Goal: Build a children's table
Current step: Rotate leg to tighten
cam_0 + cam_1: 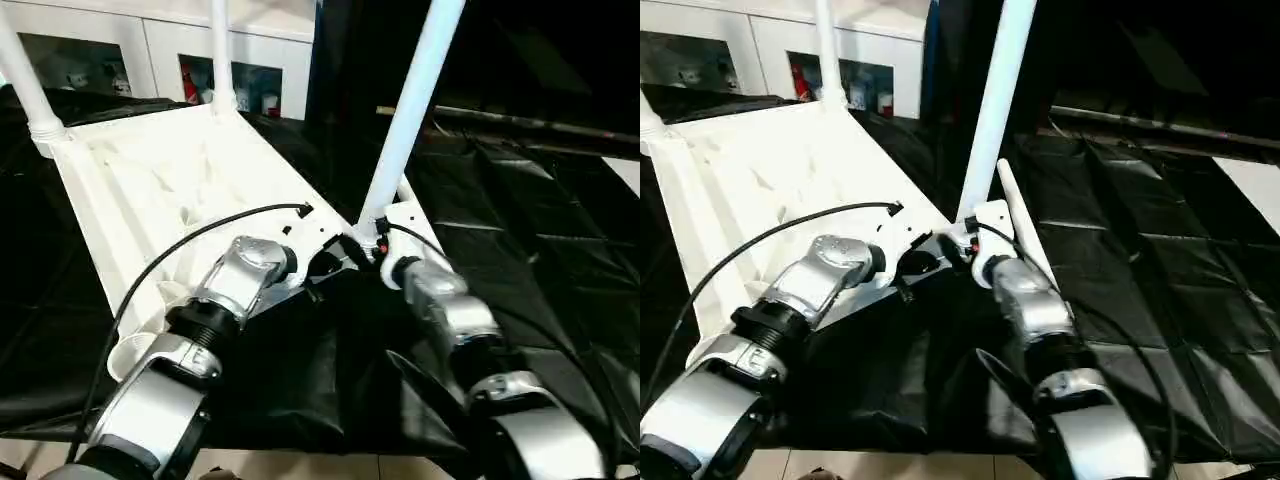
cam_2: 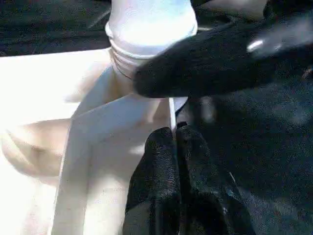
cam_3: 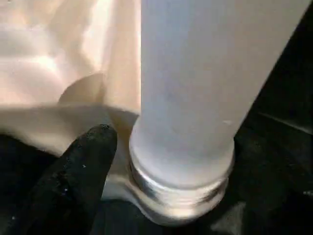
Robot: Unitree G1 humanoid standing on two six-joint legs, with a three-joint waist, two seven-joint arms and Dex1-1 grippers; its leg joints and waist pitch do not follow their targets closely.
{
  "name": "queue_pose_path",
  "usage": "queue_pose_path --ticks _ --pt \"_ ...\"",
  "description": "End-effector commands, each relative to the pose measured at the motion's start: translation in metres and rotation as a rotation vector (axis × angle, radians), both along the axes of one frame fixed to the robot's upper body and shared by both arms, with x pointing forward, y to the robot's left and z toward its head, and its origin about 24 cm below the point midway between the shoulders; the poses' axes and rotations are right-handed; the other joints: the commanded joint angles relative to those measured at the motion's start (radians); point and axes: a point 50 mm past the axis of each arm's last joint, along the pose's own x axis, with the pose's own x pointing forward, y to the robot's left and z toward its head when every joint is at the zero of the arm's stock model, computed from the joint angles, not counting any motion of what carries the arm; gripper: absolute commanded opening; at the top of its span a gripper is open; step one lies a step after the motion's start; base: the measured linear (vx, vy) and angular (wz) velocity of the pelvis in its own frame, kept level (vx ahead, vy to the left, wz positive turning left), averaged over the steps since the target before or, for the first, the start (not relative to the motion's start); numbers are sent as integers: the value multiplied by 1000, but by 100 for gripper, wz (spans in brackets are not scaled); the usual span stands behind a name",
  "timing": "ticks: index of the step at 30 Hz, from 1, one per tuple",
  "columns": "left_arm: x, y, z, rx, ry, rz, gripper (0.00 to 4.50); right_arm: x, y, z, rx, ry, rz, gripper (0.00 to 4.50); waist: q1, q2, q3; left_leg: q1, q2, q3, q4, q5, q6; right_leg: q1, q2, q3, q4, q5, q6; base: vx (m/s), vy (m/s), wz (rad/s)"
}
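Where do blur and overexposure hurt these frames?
Left eye view: the tabletop is blown out, its ribs barely readable. Left wrist view: the left gripper has its fingers together, and the black finger crossing in front of the leg is smeared. Right wrist view: the leg fills the frame close up and soft, one black finger defocused.

The place looks like a lab or demonstration room. A work table (image 1: 560, 260) draped in black creased cloth fills the foreground, and behind it runs a row of white cabinets (image 1: 160, 50) with open compartments holding small items (image 1: 190, 85), too small to identify. A pale floor (image 1: 1255, 185) shows below the table's near edge.
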Motion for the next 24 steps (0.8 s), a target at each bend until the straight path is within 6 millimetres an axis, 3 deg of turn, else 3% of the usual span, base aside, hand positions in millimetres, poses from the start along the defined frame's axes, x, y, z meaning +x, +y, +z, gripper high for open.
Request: queue_pose_path --ticks 1,6,11,15,16,24 --pt "-9 4 -10 29 49 -82 0 -7 -2 4 -24 -9 143 385 5 13 -58 13 37 -16 -71 -226 5 41 -52 34 -67 -117 -192 0 0 0" --pt "-30 19 -6 -14 116 -312 0 -24 -27 15 -73 -2 386 385 13 15 -53 18 41 -14 -73 -257 14 38 -53 35 -72 -162 -207 0 0 0" --pt "-44 24 -5 -28 157 -413 0 -29 -29 18 -86 18 468 385 17 16 -50 24 46 -15 -78 -304 -9 29 -56 37 -76 -240 -200 0 0 0" --pt "-46 25 -4 -28 158 -420 0 -31 -27 18 -88 29 505 385 25 17 -51 24 45 -13 -77 -279 -17 30 -54 37 -70 -194 -204 0 0 0" --pt "-47 27 -4 -30 159 -422 0 -33 -25 18 -81 39 530 385 26 10 -52 21 43 -12 -76 -267 -15 32 -54 37 -68 -190 -201 0 0 0" --pt "-50 29 -5 -29 164 -416 0 -36 -23 14 -76 64 566 312 27 5 -55 19 41 -9 -69 -199 8 36 -54 36 -60 -131 -208 0 0 0"
